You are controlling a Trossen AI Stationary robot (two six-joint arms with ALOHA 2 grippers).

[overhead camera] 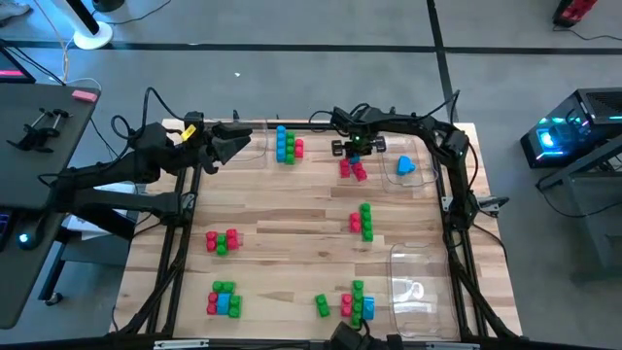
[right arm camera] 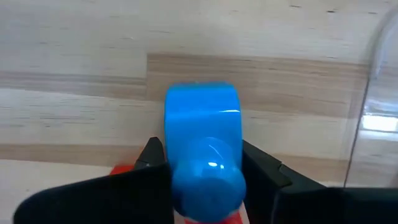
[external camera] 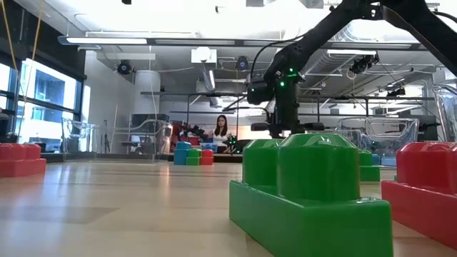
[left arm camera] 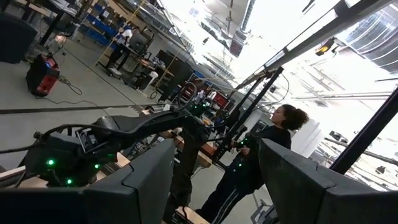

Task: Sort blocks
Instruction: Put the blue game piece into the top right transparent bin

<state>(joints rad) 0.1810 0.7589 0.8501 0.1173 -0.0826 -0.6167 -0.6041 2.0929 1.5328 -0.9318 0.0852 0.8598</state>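
Small red, green and blue blocks lie in clusters across the wooden table (overhead camera: 292,214). My right gripper (overhead camera: 355,148) points down at the far middle of the table, over a red cluster (overhead camera: 353,169). In the right wrist view it is shut on a blue block (right arm camera: 202,130), with red showing beneath. In the low view a near green block (external camera: 307,193) hides its fingertips. My left gripper (overhead camera: 243,138) hangs raised over the far left of the table, open (left arm camera: 217,180) and holding nothing. My right gripper pinches the blue block by two opposite sides (right arm camera: 171,155) between its two fingers (right arm camera: 261,165). The fingers come from above, pointing down. The block stands upright, its round stud toward the camera. Whether it rests on the red block below or hangs clear, I cannot tell.
A clear tray (overhead camera: 403,180) with one blue block (overhead camera: 405,166) stands just right of my right gripper. Another clear tray (overhead camera: 413,282) sits near right. Mixed clusters lie at far centre (overhead camera: 288,146), middle right (overhead camera: 362,222), middle left (overhead camera: 222,240) and along the near edge (overhead camera: 224,299).
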